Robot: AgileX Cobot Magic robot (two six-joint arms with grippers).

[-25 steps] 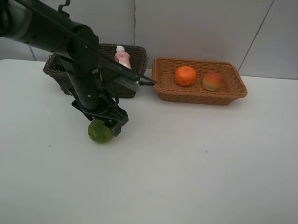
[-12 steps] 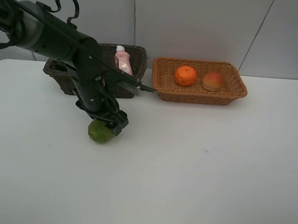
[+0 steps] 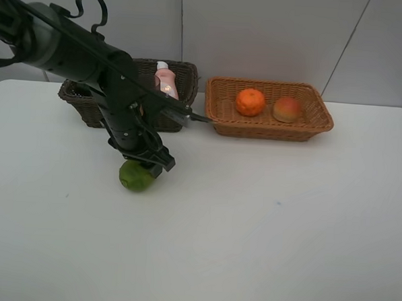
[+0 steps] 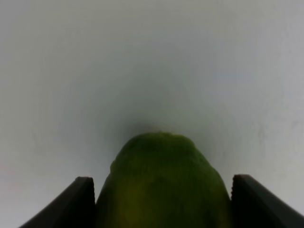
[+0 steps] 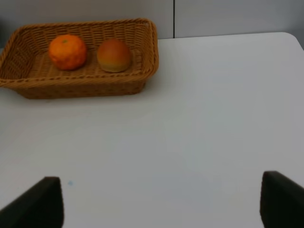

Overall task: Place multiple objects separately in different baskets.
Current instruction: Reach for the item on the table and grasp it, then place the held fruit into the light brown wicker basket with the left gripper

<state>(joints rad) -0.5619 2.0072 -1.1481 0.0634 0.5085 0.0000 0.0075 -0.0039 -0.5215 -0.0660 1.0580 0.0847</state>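
Note:
The green fruit [image 3: 135,177] lies on the white table, in front of the dark brown basket [image 3: 185,72]. My left gripper [image 3: 150,163] is down over it, a finger on each side; the left wrist view shows the fruit [image 4: 161,194] filling the gap of the gripper [image 4: 164,179]. The pink white-capped bottle [image 3: 165,80] stands in the dark basket. The orange [image 3: 250,102] and peach-like fruit [image 3: 287,109] lie in the light tan basket [image 3: 266,132]. My right gripper [image 5: 161,209] is open and empty. The pump bottle and mauve cup are hidden.
The left arm hides much of the dark basket's inside. The right wrist view shows the tan basket [image 5: 80,89] with the orange [image 5: 67,52] and peach [image 5: 114,54], and bare white table [image 5: 199,133] before it. A grey wall stands behind the table.
The left arm has come lower and shifted slightly over the green fruit. The fruit has stayed in the same spot on the table.

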